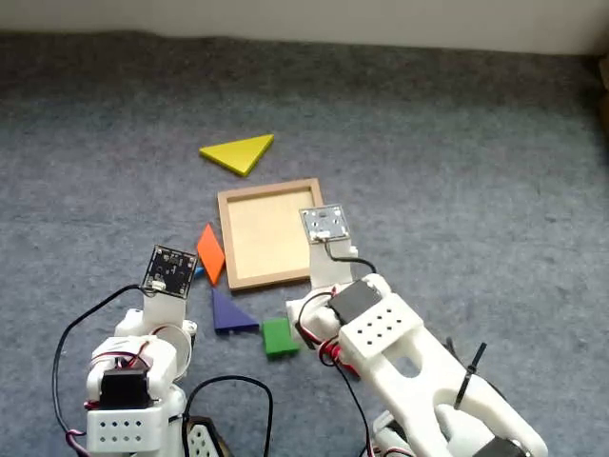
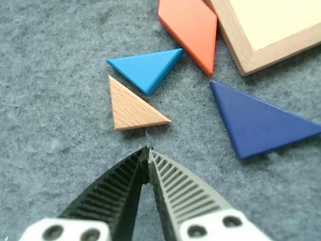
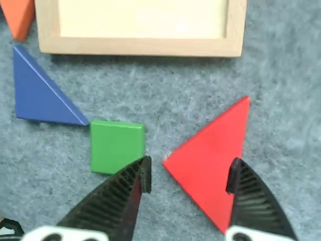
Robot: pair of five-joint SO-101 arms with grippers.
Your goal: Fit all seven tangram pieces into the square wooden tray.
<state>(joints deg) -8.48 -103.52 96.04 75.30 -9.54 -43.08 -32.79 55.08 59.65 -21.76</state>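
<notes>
The square wooden tray lies mid-table, and the part of its inside that shows holds nothing. My right gripper is open just above a red triangle, one finger on each side of it, beside a green square. My left gripper is shut, its tips just short of a plain wooden triangle. A light blue triangle, an orange parallelogram and a dark blue triangle lie close by. A yellow triangle rests beyond the tray.
Grey carpet covers the table. The right arm's wrist hangs over the tray's near right corner. The tray's rim runs just past the red triangle and the green square. Open carpet lies to the far left and far right.
</notes>
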